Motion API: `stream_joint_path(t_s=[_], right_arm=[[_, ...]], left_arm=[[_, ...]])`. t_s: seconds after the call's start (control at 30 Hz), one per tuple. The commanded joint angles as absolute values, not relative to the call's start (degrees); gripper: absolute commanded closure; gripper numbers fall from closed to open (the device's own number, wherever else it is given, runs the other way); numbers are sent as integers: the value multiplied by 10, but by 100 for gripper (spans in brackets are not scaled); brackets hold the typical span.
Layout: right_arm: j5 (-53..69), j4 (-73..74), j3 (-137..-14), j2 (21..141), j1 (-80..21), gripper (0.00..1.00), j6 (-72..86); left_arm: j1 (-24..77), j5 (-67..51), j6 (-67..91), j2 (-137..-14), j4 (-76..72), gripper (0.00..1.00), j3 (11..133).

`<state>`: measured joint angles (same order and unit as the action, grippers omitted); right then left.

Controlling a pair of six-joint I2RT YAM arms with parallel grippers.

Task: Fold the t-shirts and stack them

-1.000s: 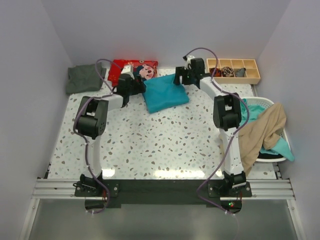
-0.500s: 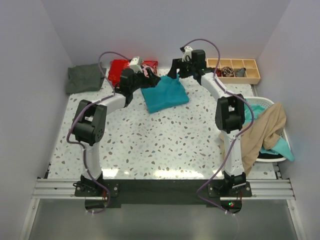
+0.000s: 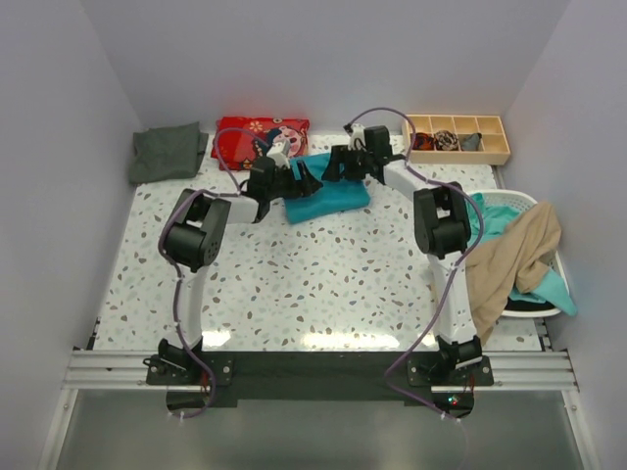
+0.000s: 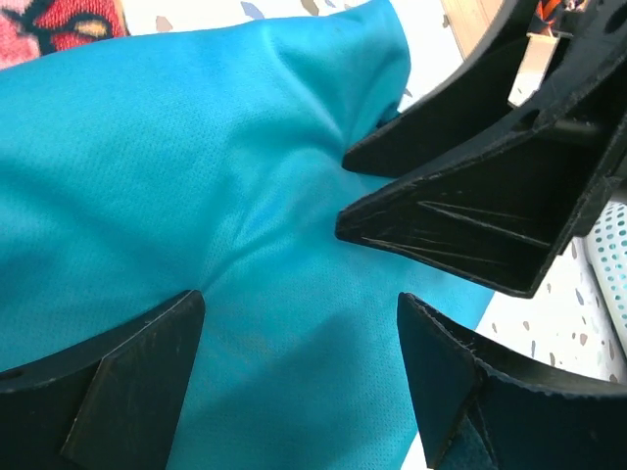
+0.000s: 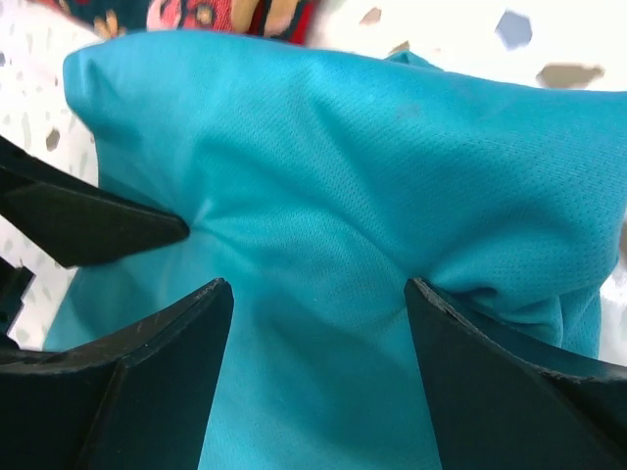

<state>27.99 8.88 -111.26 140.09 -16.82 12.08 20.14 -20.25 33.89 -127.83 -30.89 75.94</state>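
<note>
Teal t-shirt narrower vs 1 s ago, far edge brought fwd; L gripper, R gripper spread, empty; fold prob. done.

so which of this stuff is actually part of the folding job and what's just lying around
Job: teal t-shirt, grey-green t-shirt, beige t-shirt.
Lying about: red patterned item, wooden tray, white basket.

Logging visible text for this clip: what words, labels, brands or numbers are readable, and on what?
No readable text anywhere.
Red patterned cloth: cartoon print only, no legible letters.
Pale tag on the right gripper: too blurred to read.
Bright teal t-shirt: plain.
</note>
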Motion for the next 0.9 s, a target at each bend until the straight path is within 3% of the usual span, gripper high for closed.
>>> stream_joint_path(t_s=[0.0,0.4,0.6,0.87], right_arm=[[245,126,-997,1336,-187,25,122],[169,55,-638,1078,-278,25,143],[145,71,-634,991,-283,22,124],[100,142,-716,1026,-282,21,102]], left_arm=[[217,-177,322,-1219,-273,15,690],[282,-165,336,-984,-232,15,434],[283,-122,280,-893,-164,14,483],[279,-97,233,-958,-153,14,597]])
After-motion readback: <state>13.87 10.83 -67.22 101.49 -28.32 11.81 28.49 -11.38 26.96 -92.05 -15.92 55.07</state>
